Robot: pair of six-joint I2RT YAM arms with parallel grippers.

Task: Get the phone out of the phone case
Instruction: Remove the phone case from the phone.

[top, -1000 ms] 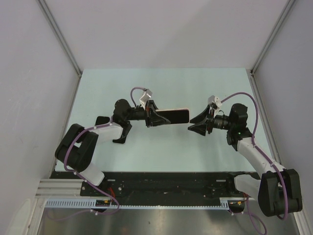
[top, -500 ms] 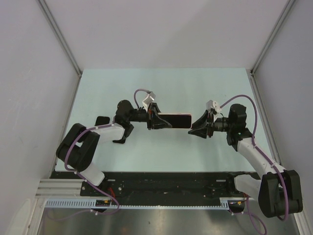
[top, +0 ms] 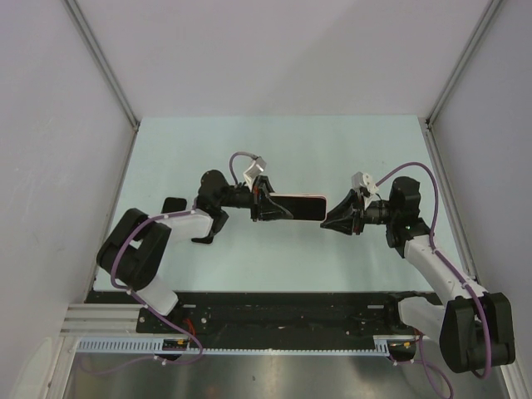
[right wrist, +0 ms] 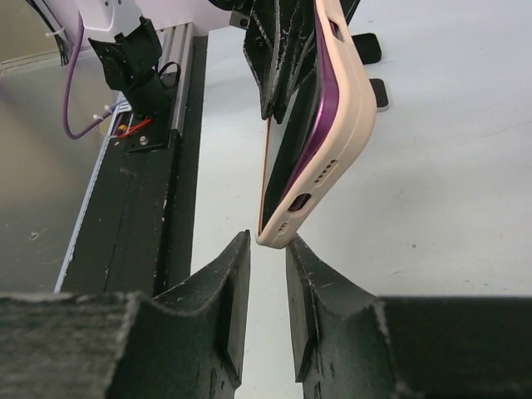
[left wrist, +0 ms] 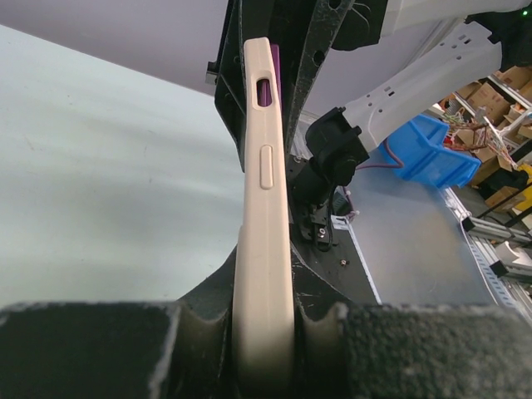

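If the right end effector [right wrist: 268,249] pinches the phone [right wrist: 314,141] and the phone case [right wrist: 345,100] together, they will stay stuck and nothing will come out. It could also bump the end and push the whole thing crooked, or knock it loose so it drops onto the counter [top: 208,150]. The left end effector [top: 270,206] is squeezed tight on one end of the phone case and holds it up in the air. The right one has its jaws a little apart and holds nothing. The free end of the phone sits right at its tips, just in front of the gap. I cannot tell if it touches.
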